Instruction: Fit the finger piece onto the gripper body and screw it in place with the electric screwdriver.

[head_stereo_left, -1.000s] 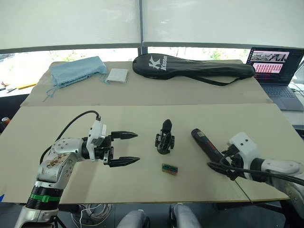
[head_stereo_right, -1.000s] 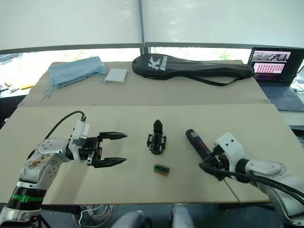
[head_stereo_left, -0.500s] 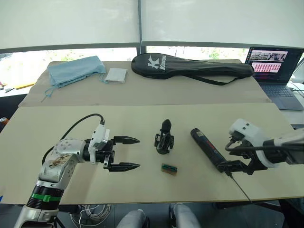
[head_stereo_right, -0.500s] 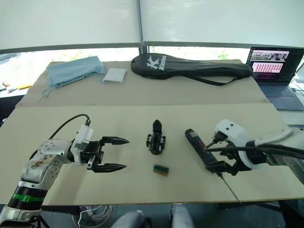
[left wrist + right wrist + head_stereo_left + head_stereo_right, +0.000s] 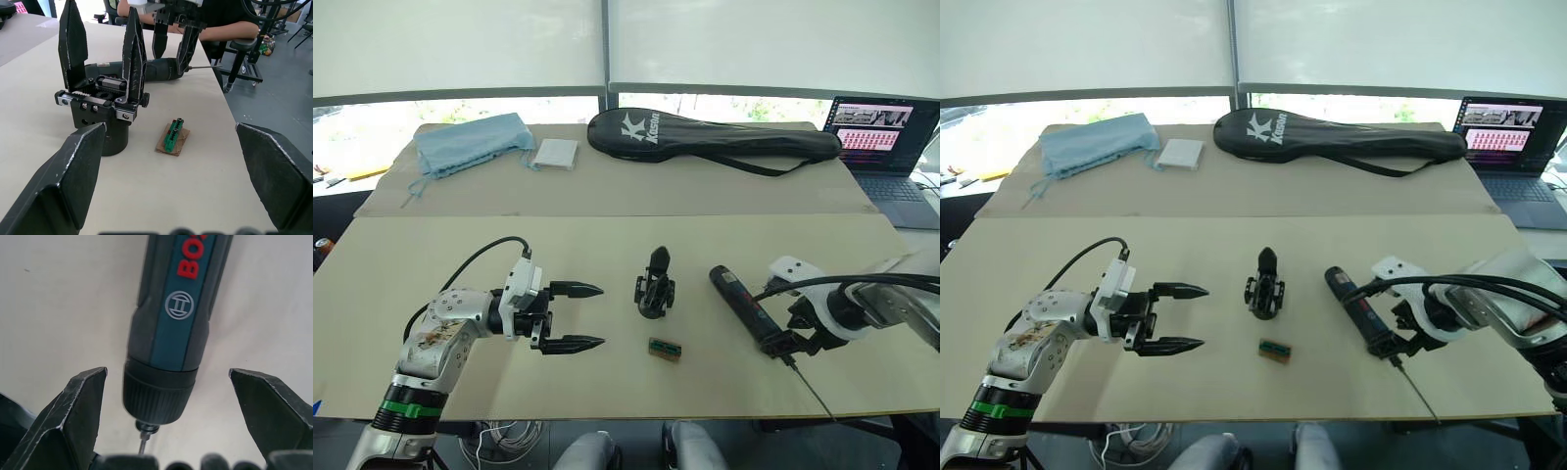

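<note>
While electric screwdriver [image 5: 168, 340] lies between its fingers, right hand [image 5: 800, 338] gapes wide, empty

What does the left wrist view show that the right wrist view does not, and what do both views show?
Left wrist view alone: the gripper body standing upright on the table, a small green part beside it, and the open left pincer. Right wrist view alone: red lettering and a round logo on the tool, with the open right pincer straddling its bit end. Both: the electric screwdriver lying on the table.
</note>
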Robot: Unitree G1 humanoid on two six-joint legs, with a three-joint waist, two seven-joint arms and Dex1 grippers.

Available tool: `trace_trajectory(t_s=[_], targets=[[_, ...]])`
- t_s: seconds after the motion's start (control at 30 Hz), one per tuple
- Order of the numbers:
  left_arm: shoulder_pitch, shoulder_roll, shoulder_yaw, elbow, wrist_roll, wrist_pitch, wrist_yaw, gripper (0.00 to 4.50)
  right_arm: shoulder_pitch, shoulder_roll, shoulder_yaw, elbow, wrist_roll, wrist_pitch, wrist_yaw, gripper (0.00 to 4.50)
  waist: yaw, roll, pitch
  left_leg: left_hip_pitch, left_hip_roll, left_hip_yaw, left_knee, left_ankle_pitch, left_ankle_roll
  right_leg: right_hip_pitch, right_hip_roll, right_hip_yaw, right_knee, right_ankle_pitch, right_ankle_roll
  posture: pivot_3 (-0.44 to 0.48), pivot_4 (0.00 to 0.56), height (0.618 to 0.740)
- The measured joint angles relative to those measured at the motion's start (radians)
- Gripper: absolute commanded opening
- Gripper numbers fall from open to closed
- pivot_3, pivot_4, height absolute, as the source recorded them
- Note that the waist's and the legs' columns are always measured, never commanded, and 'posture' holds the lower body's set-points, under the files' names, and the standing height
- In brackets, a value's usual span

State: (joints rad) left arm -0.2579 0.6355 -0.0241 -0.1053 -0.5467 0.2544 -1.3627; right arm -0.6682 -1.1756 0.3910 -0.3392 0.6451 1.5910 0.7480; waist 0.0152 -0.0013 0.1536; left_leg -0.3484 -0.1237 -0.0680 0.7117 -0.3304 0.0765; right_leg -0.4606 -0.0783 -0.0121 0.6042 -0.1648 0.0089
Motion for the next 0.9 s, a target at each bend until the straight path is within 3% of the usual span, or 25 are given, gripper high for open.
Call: trace_trajectory(t_s=[0.7, 0.83, 0.9], targets=[[0.0, -0.009, -0.012, -0.013, 0.003, 0.005, 0.019, 4.5, -0.091, 0.042, 0.172, 0.049, -0.086, -0.029, 0.023, 4.43, -0.002, -0.002, -0.001, 0.0, 0.0, 0.0, 0.001, 0.0, 0.0, 0.001, 0.0, 0.0, 0.0, 0.0, 0.0, 0.0, 0.15, 0.74], [-0.001, -0.014, -0.018, -0.013, 0.003, 0.005, 0.019, 4.5, -0.095, 0.042, 0.187, 0.059, -0.112, -0.038, 0.032, 3.32, -0.002, -0.003, -0.002, 0.0, 0.0, 0.0, 0.001, 0.0, 0.0, 0.001, 0.0, 0.0, 0.0, 0.0, 0.0, 0.0, 0.15, 0.74], [-0.001, -0.015, -0.02, -0.013, 0.003, 0.005, 0.017, 4.5, -0.099, 0.043, 0.189, 0.074, -0.121, -0.041, 0.036, 2.53, -0.002, -0.003, -0.002, 0.0, 0.0, 0.0, 0.001, 0.0, 0.0, 0.001, 0.0, 0.0, 0.0, 0.0, 0.0, 0.0, 0.15, 0.74]])
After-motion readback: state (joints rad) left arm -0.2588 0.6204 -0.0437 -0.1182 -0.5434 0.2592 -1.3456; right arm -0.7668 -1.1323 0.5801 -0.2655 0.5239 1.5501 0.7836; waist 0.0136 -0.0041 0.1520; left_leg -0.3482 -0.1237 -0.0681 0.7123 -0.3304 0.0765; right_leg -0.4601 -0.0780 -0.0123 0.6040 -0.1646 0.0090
